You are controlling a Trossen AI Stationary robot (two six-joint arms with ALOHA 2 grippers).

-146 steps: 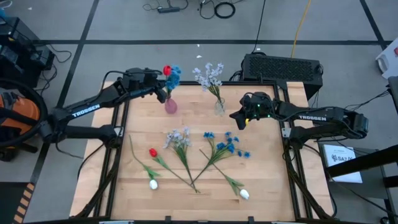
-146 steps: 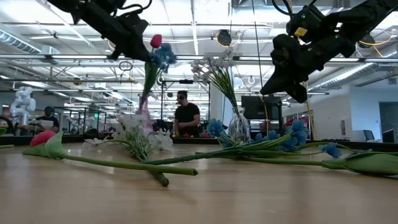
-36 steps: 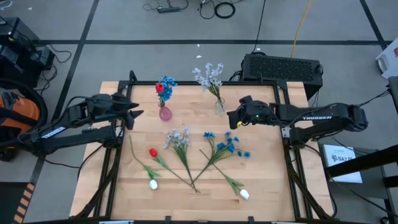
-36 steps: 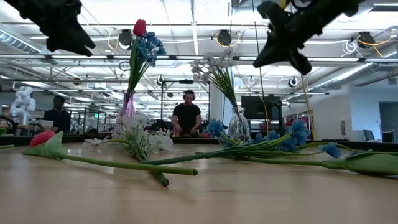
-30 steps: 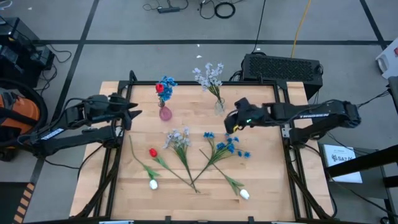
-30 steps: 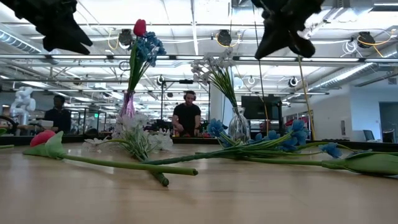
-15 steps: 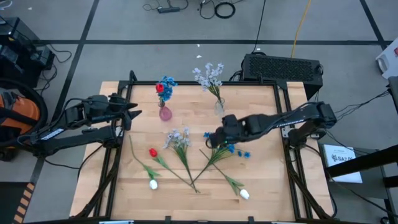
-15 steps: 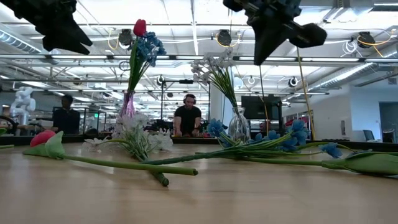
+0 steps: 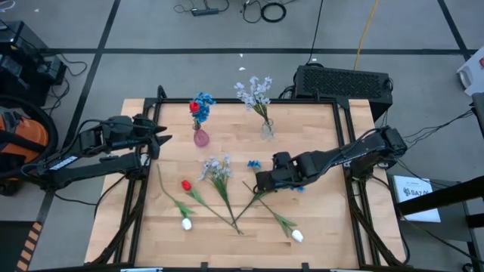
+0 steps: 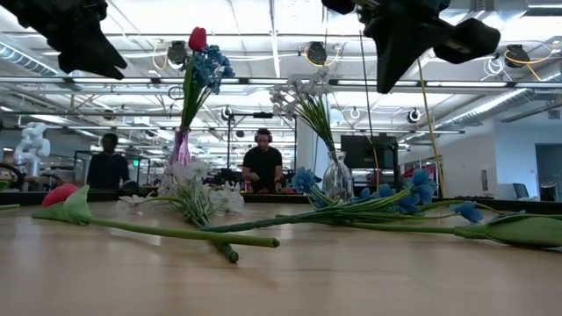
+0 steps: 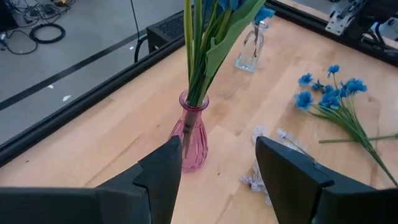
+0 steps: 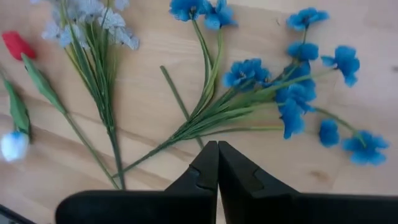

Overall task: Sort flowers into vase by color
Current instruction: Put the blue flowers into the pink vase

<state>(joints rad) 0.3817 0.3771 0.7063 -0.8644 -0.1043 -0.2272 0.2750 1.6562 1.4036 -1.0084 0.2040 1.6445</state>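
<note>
The right gripper point(image 9: 261, 181) hangs over the middle of the table point(image 9: 318, 227), fingers pressed together with nothing between them, well above the stems of the blue flower spray point(image 12: 261, 93) lying flat on the wood. In the right wrist view the closed fingertips point(image 12: 217, 163) point at the bunched green stems. At about nine o'clock from that gripper lies the lavender-white spray point(image 9: 218, 170), then the red tulip point(image 9: 186, 185), with a white tulip point(image 9: 186, 224) toward seven o'clock. Another white tulip point(image 9: 297, 236) lies at five o'clock.

At about eleven o'clock stands the pink vase point(image 9: 200, 138), holding a red tulip and blue flowers. At twelve o'clock is the clear vase point(image 9: 267, 131), with lavender-white sprays.

The left gripper point(image 9: 160, 136) waits at the table's nine o'clock edge, fingers spread and empty, facing the pink vase.
</note>
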